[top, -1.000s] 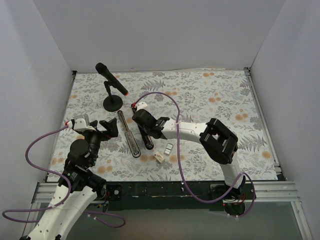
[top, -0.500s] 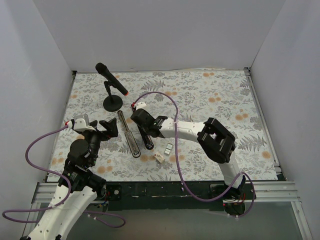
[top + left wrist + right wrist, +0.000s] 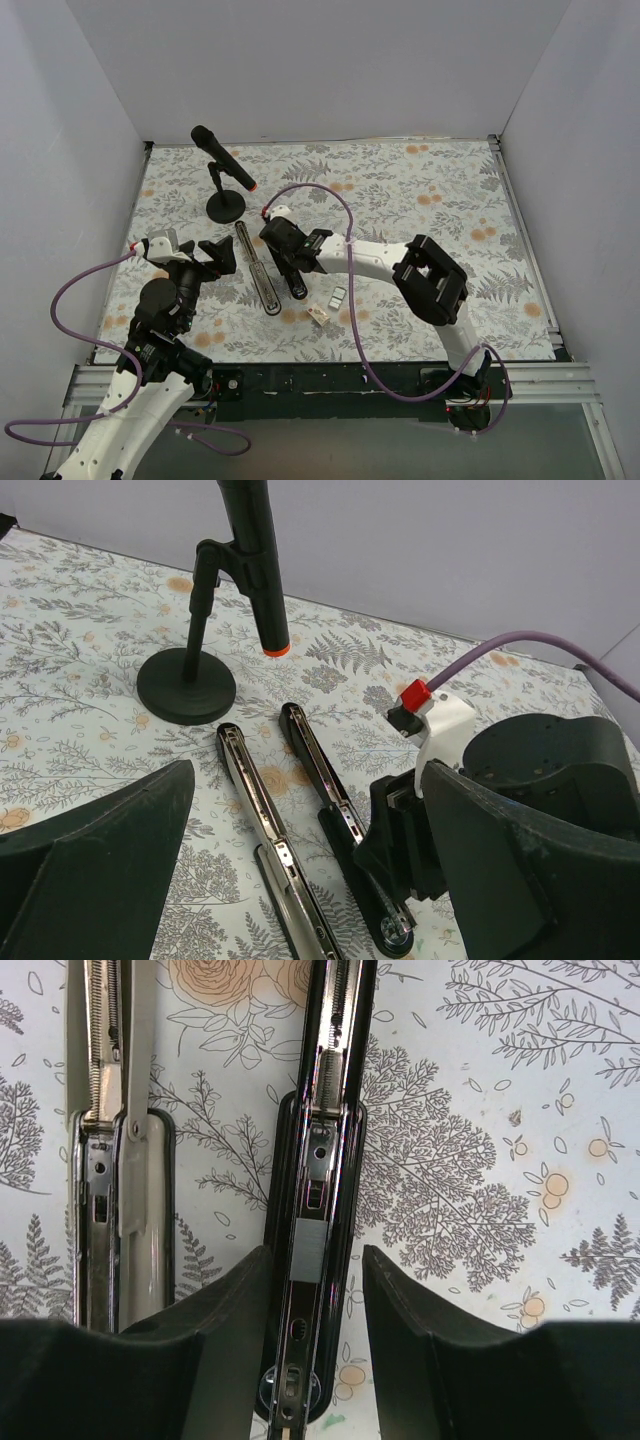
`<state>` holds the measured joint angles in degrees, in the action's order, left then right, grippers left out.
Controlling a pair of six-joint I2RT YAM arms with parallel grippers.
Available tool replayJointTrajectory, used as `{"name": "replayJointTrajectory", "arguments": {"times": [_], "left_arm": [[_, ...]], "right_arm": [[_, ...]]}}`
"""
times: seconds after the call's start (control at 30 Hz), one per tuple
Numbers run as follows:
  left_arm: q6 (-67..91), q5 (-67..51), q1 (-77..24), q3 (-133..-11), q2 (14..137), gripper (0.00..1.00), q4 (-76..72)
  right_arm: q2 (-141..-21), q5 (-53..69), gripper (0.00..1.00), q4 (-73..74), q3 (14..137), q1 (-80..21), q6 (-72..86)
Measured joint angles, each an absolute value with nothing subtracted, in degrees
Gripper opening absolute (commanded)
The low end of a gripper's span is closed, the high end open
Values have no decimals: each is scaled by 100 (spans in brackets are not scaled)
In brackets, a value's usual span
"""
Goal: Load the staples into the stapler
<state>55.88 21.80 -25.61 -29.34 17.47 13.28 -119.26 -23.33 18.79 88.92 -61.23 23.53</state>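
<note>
Top view down over the whole table [image 3: 450,220]; left wrist low, oblique; right wrist straight down, close; stapler [image 3: 257,268] shared.

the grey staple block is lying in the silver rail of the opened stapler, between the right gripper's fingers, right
Yes: the right wrist view shows the staple block lying in the silver rail of the opened stapler. It does sit between the fingers of the right gripper.
</note>
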Motion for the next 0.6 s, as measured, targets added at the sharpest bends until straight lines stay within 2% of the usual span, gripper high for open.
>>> {"name": "replayJointTrajectory", "arguments": {"times": [0.13,0.4,0.6], "left_arm": [[5588,2180,-2561,-2934,1750,98,1328],[5588,2180,-2561,-2934,1747,98,1328],[5618,2180,-2561,-2934,1776,98,1328]], "right_arm": [[-11631,-2182,56,2058,8910,-6108,2156],[-9983,-1691,55,2097,8291,-5999,1675],[-9983,-1363,57,2263,8215,-5826,1496]]}}
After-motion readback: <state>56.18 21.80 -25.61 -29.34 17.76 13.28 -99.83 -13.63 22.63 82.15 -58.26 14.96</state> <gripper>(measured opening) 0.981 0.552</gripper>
